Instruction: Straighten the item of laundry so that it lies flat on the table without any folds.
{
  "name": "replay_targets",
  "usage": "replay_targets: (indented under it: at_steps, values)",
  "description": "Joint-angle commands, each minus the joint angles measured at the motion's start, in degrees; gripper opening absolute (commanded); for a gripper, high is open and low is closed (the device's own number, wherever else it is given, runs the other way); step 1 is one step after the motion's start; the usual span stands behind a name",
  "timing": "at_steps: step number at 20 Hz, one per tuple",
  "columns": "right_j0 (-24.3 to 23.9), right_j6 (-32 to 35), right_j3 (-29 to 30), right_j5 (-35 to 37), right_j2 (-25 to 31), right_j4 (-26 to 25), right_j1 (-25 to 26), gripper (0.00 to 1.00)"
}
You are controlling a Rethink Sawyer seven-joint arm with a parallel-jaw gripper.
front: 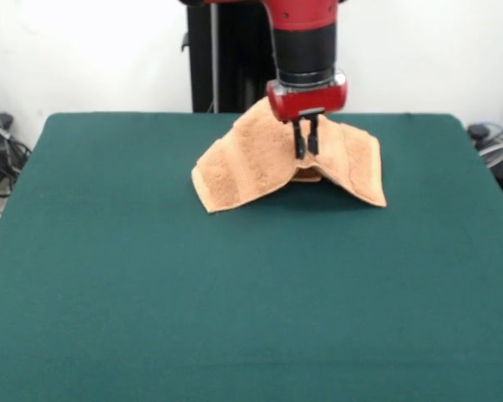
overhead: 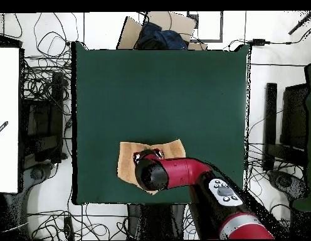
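The peach-tan towel point(front: 251, 159) sits at the far middle of the dark green table point(front: 251, 318), near the robot's pedestal. It is raised in the middle like a tent, and its two sides slope down to the table at left and right. A woven band shows on the left side. My gripper point(front: 307, 152) hangs straight down over the towel's raised middle, with its fingers close together and shut on a fold of the cloth. In the overhead view the towel point(overhead: 129, 160) lies near the table's point(overhead: 158, 81) bottom edge. The arm's wrist point(overhead: 152, 174) covers its middle and the fingers.
The robot's black pedestal point(front: 226, 59) stands just behind the towel. Cables lie on the floor around the table. A cardboard box with a dark bag point(overhead: 159, 31) sits past the table's far edge in the overhead view. A white board point(overhead: 6, 119) stands at the left.
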Motion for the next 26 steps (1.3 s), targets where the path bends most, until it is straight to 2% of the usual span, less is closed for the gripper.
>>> replay_targets:
  at_steps: [1, 9, 15, 20, 26]
  values:
    - [2.64, 5.04, -4.44, 7.21, 6.28, 3.85, -1.86, 0.0]
    - [2.08, 4.0, -5.99, 7.49, 7.75, 4.43, -0.26, 0.0]
    - [2.44, 4.46, -6.22, 8.09, 7.87, 4.49, -1.91, 0.0]
    - [4.37, 2.32, -10.23, 14.72, 7.51, 5.44, -2.26, 0.0]
    - [4.98, 1.62, -13.87, 16.15, 7.19, 4.23, 0.4, 0.0]
